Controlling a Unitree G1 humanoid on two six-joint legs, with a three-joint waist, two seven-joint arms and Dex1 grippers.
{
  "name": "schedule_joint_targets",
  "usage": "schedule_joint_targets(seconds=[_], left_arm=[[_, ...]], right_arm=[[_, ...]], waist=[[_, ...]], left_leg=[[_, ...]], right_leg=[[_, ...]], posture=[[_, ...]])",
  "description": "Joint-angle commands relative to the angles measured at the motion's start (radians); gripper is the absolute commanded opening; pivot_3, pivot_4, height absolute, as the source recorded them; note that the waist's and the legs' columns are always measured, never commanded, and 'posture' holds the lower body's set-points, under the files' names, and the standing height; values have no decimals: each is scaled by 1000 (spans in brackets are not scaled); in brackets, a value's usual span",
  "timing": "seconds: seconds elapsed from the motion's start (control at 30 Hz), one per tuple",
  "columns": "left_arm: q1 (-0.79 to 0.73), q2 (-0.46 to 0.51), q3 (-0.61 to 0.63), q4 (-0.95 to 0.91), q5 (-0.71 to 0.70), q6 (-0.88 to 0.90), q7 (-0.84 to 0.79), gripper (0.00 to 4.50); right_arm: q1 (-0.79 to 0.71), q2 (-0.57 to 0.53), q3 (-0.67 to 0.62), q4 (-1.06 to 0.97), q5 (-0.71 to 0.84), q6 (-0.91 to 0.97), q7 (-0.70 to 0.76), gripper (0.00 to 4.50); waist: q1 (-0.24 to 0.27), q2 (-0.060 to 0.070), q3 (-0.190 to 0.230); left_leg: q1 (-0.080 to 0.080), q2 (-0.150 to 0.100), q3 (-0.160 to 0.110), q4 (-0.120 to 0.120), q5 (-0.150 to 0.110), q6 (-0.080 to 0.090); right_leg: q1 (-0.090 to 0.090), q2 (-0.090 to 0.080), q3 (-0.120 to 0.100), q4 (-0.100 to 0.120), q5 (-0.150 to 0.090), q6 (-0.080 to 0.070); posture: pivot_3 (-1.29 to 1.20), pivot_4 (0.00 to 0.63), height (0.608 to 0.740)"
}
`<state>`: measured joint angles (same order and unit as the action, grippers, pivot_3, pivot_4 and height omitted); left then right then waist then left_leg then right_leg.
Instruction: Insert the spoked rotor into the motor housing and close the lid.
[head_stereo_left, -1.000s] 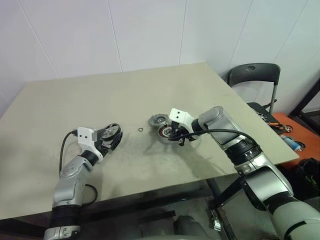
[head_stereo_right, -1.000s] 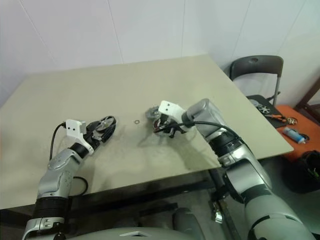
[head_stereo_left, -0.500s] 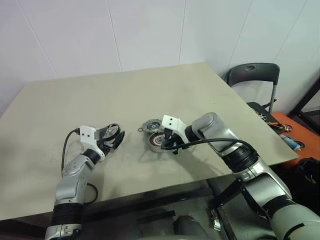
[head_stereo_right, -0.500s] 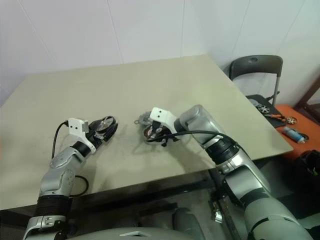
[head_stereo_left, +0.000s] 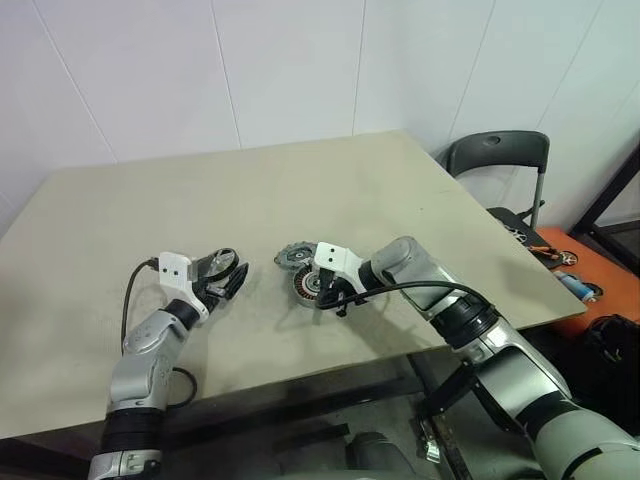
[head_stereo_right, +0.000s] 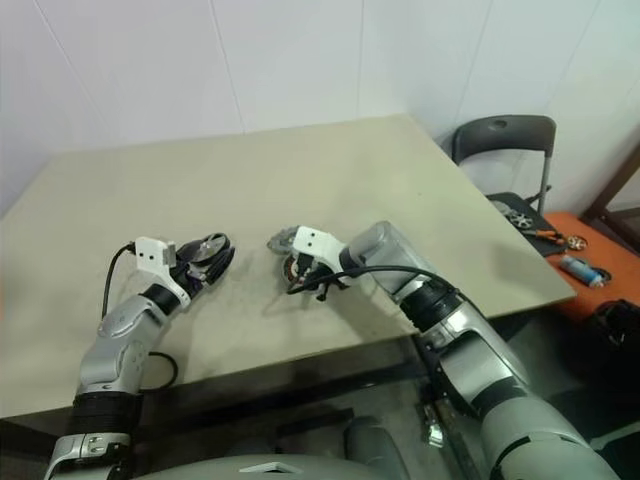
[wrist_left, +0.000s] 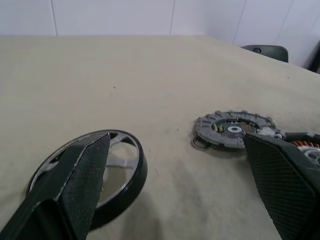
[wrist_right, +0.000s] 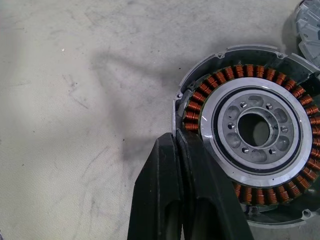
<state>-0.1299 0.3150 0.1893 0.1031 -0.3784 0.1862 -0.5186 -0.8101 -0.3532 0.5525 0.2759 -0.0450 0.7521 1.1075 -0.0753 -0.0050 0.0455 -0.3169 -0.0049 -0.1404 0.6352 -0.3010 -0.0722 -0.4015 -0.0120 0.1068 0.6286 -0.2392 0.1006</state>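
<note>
On the table, head views: the motor housing (head_stereo_left: 308, 284) lies flat near the middle of the table (head_stereo_left: 200, 190), touching the lid (head_stereo_left: 293, 256) just behind it; a tiny O-ring (wrist_left: 199, 143) lies beside the lid.
Right gripper, head views: right gripper (head_stereo_left: 335, 296) points down onto the housing's near edge; 2 fingers pressed together, pinching its thin rim.
Left gripper, head views: left gripper (head_stereo_left: 226, 280) is held level above the table, well apart from the housing, jaws spread wide, the spoked rotor (head_stereo_left: 222, 264) at the left finger.
Left wrist view: rotor (wrist_left: 107, 170) sits tilted at the left of the 2 open fingers (wrist_left: 87, 182), neither pad clamped on it; lid (wrist_left: 235, 129) sits further off.
Right wrist view: closed fingers (wrist_right: 172, 180) touch the housing's grey rim (wrist_right: 181, 90) beside the copper windings (wrist_right: 200, 95); silver bearing (wrist_right: 254, 131) at centre.
Rotor handling (judgement): probably light and stiff, thin spokes likely to bend; grip across the outer ring, not the spokes.
Housing handling (judgement): likely heavy metal that slides when pushed; windings fragile, so contact the rim only.
Lid handling (judgement): flat, stiff, low profile; take by the notched rim.
</note>
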Motion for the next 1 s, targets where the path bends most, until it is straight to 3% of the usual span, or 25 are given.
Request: schedule_joint_targets(seconds=[0.03, 0.5, 0.87, 1.0], left_arm=[[-10, 11, 12, -43, 0, -7, 5, 4500], [-44, 15, 10, -6, 3, -8, 1, 4500], [-39, 7, 6, -6, 4, -13, 0, 4500], [-34, 6, 5, -15, 1, -11, -1, 4500]], right_arm=[[-17, 1, -9, 14, -23, 18, -45, 29], [-84, 83, -98, 93, 23, 160, -132, 29], [-75, 39, -70, 60, 33, 151, -116, 29], [-61, 20, -46, -2, 57, 152, -67, 947]], waist=[[0, 0, 0], [-3, 0, 0], [4, 0, 0], [6, 1, 1]], left_leg=[[0, 0, 0, 0, 0, 0], [-3, 0, 0, 1, 0, 0], [-5, 0, 0, -2, 0, 0], [-6, 0, 0, -3, 0, 0]], right_leg=[[0, 0, 0, 0, 0, 0], [-3, 0, 0, 0, 0, 0], [-4, 0, 0, -2, 0, 0], [-4, 0, 0, -4, 0, 0]], posture=[[0, 0, 740], [0, 0, 740], [0, 0, 740], [0, 0, 740]])
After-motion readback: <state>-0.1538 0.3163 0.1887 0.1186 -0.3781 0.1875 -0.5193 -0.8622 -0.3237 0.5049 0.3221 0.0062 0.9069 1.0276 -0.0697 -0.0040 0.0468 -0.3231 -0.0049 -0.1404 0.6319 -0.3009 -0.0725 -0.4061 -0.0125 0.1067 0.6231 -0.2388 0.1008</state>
